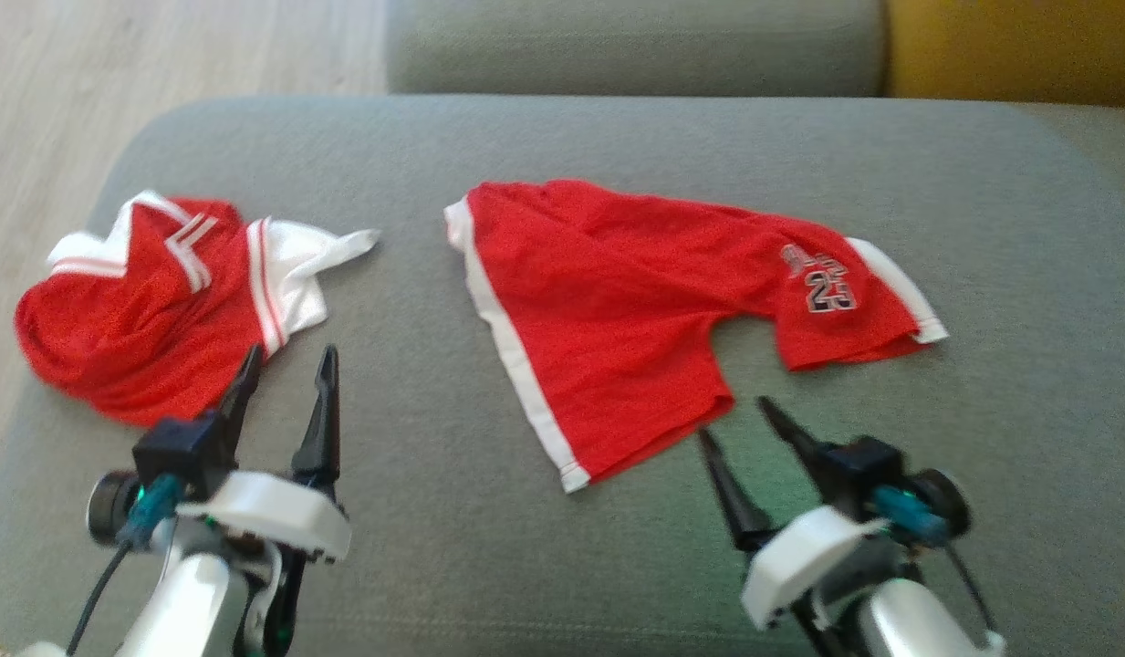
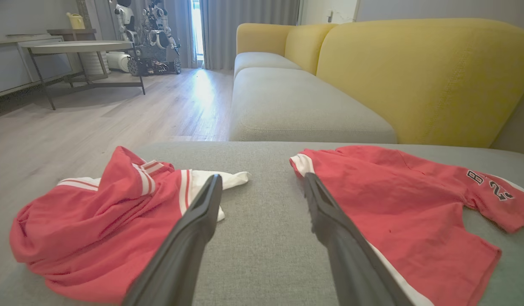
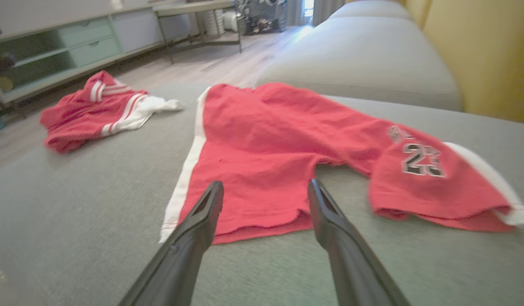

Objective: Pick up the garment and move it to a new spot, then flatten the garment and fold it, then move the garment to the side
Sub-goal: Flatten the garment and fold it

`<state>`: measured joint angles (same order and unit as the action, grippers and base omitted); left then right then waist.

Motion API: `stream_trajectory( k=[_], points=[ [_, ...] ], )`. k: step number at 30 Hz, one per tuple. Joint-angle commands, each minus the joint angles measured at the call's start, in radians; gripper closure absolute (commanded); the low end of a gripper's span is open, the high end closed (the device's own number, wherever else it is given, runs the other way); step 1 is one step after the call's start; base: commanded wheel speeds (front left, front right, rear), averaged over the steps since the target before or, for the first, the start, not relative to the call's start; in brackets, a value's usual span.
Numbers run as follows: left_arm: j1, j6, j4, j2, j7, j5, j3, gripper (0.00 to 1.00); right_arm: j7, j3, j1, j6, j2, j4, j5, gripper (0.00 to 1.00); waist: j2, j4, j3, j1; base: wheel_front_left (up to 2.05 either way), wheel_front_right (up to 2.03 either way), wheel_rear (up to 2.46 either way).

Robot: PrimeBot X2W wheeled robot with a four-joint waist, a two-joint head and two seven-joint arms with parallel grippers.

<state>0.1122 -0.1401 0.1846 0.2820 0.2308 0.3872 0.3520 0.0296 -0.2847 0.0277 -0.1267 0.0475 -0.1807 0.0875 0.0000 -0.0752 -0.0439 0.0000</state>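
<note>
Red shorts (image 1: 617, 310) with white side stripes and a "23" print lie spread on the grey sofa cushion (image 1: 434, 474). A second garment, a crumpled red-and-white jersey (image 1: 151, 310), lies at the cushion's left end. My left gripper (image 1: 290, 356) hovers open, its fingertips at the jersey's near right edge, holding nothing. My right gripper (image 1: 734, 418) is open and empty just before the shorts' nearer leg hem. The left wrist view has the left gripper (image 2: 262, 176) over bare cushion between jersey (image 2: 100, 221) and shorts (image 2: 397, 199). The right wrist view has the right gripper (image 3: 265, 182) at the hem of the shorts (image 3: 278, 140).
The cushion drops off to wooden floor (image 1: 69, 91) on the left. A second grey cushion (image 1: 635, 46) and the yellow backrest (image 1: 1018, 46) lie beyond. Across the room stand a table (image 2: 75, 46) and another robot (image 2: 153, 38). Bare cushion lies between and in front of the garments.
</note>
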Motion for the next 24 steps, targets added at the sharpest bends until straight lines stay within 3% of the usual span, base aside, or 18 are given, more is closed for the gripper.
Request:
stream_trajectory(
  k=[1,10,18,19,20,22,24],
  points=[
    [0.067,0.003,-0.027,0.011,0.009,-0.01,-0.032,0.0,0.01,-0.046,0.064,-0.004,0.003,0.011,-0.006,0.0,0.0,-0.049,-0.04,0.0,0.0,0.0,0.0],
    [0.139,0.03,0.009,-0.039,0.027,-0.022,-0.013,0.0,0.031,-0.211,0.158,-0.004,0.014,-0.173,0.021,0.0,0.0,-0.176,-0.104,0.0,0.0,0.0,0.0],
    [0.163,0.049,0.039,-0.069,0.03,-0.041,-0.019,0.0,0.036,-0.235,0.207,-0.004,0.032,-0.306,-0.018,0.0,0.0,-0.202,-0.124,0.0,0.0,0.0,0.0],
    [0.164,0.05,0.038,-0.071,0.031,-0.044,-0.024,0.0,0.031,-0.232,0.215,-0.004,0.029,-0.319,-0.024,0.06,0.0,-0.2,-0.126,0.0,0.0,0.0,0.0],
    [0.164,0.052,0.037,-0.074,0.031,-0.047,-0.028,0.0,0.027,-0.226,0.222,-0.004,0.028,-0.333,-0.036,0.58,0.0,-0.198,-0.127,0.0,0.0,0.0,0.0],
    [0.163,0.055,0.035,-0.079,0.031,-0.052,-0.037,0.0,0.015,-0.214,0.232,-0.004,0.022,-0.356,-0.051,1.0,0.0,-0.193,-0.129,0.0,0.0,0.0,0.0],
    [0.163,0.057,0.035,-0.081,0.031,-0.055,-0.041,0.0,0.013,-0.207,0.236,-0.004,0.019,-0.368,-0.059,1.0,0.0,-0.19,-0.13,0.0,0.0,0.0,0.0]
  ],
)
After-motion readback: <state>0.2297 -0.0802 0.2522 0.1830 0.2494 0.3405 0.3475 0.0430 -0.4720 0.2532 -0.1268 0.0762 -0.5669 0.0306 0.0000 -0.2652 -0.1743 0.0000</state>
